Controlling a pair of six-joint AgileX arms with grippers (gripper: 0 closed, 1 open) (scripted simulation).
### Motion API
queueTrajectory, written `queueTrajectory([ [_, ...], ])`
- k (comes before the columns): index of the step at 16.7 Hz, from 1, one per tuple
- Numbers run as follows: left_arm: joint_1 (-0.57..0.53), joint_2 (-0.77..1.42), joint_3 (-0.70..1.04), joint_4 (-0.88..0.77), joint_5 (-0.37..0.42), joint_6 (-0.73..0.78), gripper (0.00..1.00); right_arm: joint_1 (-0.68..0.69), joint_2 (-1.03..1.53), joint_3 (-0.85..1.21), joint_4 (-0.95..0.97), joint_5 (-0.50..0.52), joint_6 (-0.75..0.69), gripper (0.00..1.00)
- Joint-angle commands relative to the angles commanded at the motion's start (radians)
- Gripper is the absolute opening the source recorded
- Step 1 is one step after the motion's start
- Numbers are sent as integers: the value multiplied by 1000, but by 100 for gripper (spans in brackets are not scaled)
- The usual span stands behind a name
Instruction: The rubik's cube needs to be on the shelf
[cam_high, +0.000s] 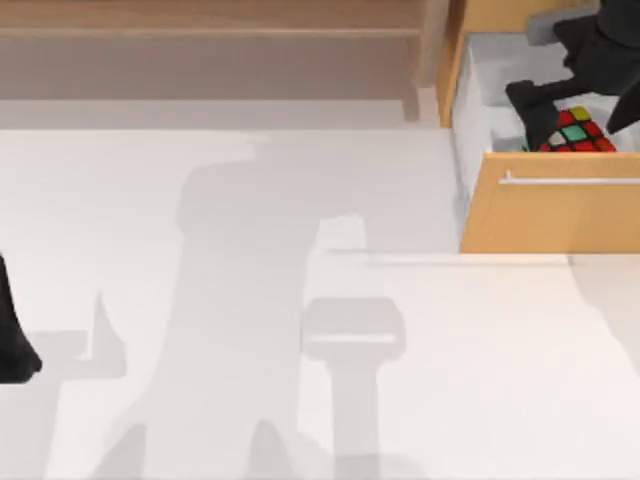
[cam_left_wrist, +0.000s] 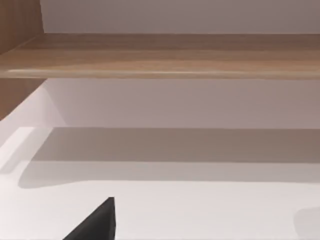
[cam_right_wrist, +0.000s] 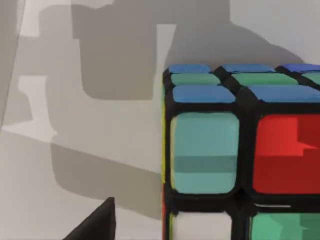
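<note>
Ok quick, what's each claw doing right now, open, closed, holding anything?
Left claw: parked at the table's left edge, cannot tell.
Right claw: down in the drawer over the cube, cannot tell.

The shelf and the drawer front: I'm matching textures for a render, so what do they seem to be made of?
The shelf looks like light-brown wood with a matte finish: faint lengthwise grain streaks run along the board. The drawer front looks like warmer orange wood, smooth and evenly toned, possibly veneer. Its handle looks like thin pale metal.
</note>
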Motion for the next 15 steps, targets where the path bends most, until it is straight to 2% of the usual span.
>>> queueTrajectory([
  [6, 0, 0, 0, 0, 0, 0, 100, -3, 13, -25, 36, 0, -2, 100],
  [15, 0, 0, 0, 0, 0, 0, 100, -3, 13, -25, 36, 0, -2, 32],
])
